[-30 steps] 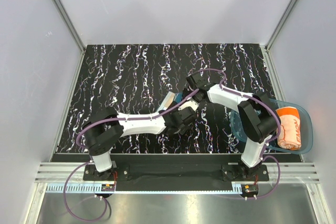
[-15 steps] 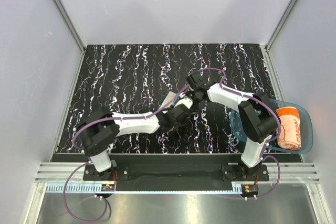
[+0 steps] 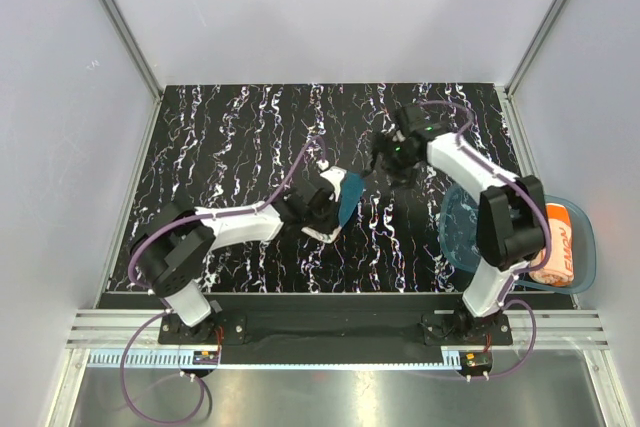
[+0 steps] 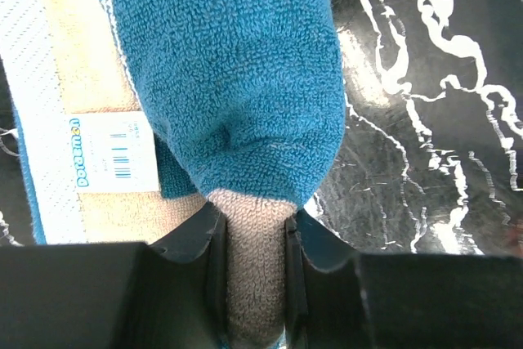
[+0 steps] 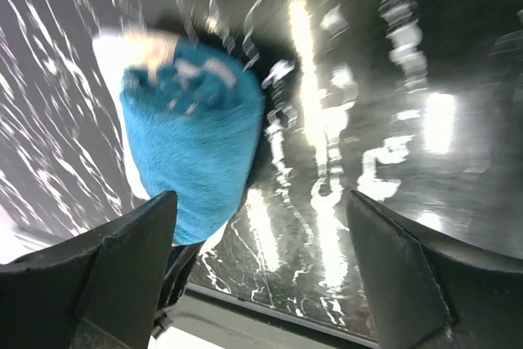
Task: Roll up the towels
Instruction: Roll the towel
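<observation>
**Left gripper pinches teal towel mid-table, right gripper wide open**

Top view: the left gripper (image 3: 326, 211) reaches to the middle of the black marbled table (image 3: 230, 147). The teal towel (image 3: 346, 201) is bunched at its tip. The right gripper (image 3: 384, 163) hangs just to the far right of the towel, apart from it.

Left wrist view: both fingers (image 4: 196, 244) are narrowed onto a fold of the towel's cream underside. The teal pile bulges out just beyond the tips. A white label (image 4: 110, 161) lies face-up on the cream side, left of the fold.

Right wrist view is motion-blurred. The jaws stand wide with nothing between them. The towel is a teal lump in front of the left-hand finger (image 5: 135, 247).

The orange towel (image 3: 558, 247) is rolled and lies in the translucent blue tray (image 3: 462, 232) at the near right edge of the table, well apart from both grippers.
</observation>
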Motion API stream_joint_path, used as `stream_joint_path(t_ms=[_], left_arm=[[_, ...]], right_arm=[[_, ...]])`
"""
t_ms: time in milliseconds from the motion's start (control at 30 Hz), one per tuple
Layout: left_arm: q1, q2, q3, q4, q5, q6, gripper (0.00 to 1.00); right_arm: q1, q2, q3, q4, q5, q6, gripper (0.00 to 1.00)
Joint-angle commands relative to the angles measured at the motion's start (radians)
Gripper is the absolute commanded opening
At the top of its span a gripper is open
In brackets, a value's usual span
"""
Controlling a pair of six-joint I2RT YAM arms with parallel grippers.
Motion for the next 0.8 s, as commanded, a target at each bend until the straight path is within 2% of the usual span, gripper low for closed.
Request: stream_joint_path(t_ms=[0, 33, 133, 300, 433, 467, 633, 733, 767], left_arm=[[0.044, 0.017, -0.048, -0.032, 0.187, -0.065, 0.0], [0.088, 0.017, -0.061, -0.008, 0.301, -0.084, 0.0], [0.174, 0.022, -0.081, 0.11, 0.501, -0.17, 0.0], [0.27, 0.06, -0.094, 0.163, 0.639, -0.309, 0.0], [0.369, 0.121, -0.169, 0.349, 0.826, -0.476, 0.0], [0.386, 0.15, -0.186, 0.451, 0.85, -0.545, 0.0], [0.472, 0.239, -0.276, 0.652, 0.937, -0.691, 0.0], [0.503, 0.285, -0.328, 0.834, 0.951, -0.809, 0.0], [0.508, 0.302, -0.334, 0.848, 0.949, -0.846, 0.0]], right_arm=[[-0.073, -0.102, 0.067, -0.06, 0.018, -0.044, 0.91], [-0.079, -0.121, 0.065, -0.053, 0.013, -0.045, 0.91], [-0.081, -0.198, 0.007, 0.033, -0.061, -0.053, 0.91], [-0.081, -0.256, -0.214, 0.229, -0.269, 0.037, 0.92], [-0.077, -0.267, -0.361, 0.439, -0.364, 0.094, 0.93], [-0.072, -0.268, -0.401, 0.47, -0.388, 0.112, 0.93], [-0.024, -0.221, -0.435, 0.618, -0.41, 0.136, 0.94], [0.009, -0.161, -0.438, 0.722, -0.41, 0.154, 0.94], [0.019, -0.144, -0.449, 0.756, -0.413, 0.174, 0.94]])
